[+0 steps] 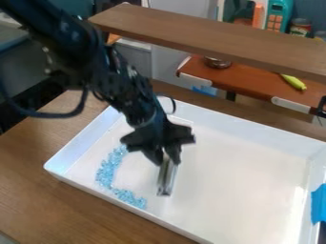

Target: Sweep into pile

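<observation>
"Beads, pale blue: where do they lie?"

"In the white tray, left of its middle, as a thin crescent. From the silvery bar it runs from ten o'clock round to between seven and eight, hollow side towards the bar."

"And the grip?"

"The fingers of the gripper are closed down on the bar's upper end, open only by its thickness. The bar hangs nearly upright, well apart from the beads."

"How would you sweep, then?"

"I'd lift over the crescent's ten o'clock end, set down just outside it and draw towards the hollow. Then I'd do the same from the lower end."

"Why not push straight to nine o'clock?"

"That could press them against the wall and spread them. Keep the bar's low edge close to the floor, broad face to the beads, strokes short and slow. Raise it before each return, or it may drag some back out."
</observation>
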`<state>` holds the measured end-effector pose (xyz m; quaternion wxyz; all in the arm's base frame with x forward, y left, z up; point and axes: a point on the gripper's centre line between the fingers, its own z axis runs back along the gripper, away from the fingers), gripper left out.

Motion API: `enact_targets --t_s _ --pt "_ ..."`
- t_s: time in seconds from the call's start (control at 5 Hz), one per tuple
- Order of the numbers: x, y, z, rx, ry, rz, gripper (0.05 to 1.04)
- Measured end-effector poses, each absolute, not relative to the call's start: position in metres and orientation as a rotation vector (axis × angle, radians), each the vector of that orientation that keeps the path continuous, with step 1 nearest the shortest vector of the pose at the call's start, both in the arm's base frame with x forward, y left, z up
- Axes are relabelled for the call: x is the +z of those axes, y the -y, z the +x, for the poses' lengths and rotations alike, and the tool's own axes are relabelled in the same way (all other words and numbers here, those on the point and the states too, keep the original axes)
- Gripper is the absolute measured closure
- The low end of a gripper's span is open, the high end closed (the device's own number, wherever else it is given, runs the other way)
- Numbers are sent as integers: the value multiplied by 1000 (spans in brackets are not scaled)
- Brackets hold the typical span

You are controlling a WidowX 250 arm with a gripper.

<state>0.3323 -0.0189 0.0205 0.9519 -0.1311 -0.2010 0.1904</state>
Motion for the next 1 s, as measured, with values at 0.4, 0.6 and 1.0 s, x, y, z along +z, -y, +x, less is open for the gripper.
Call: enact_targets --t_s 0.4,0.6,1.0 --pt "0 6 314 301 404 -204 746" --pt "-3 -8 308 305 398 -190 746" --pt "3 -37 307 351 438 -83 746"
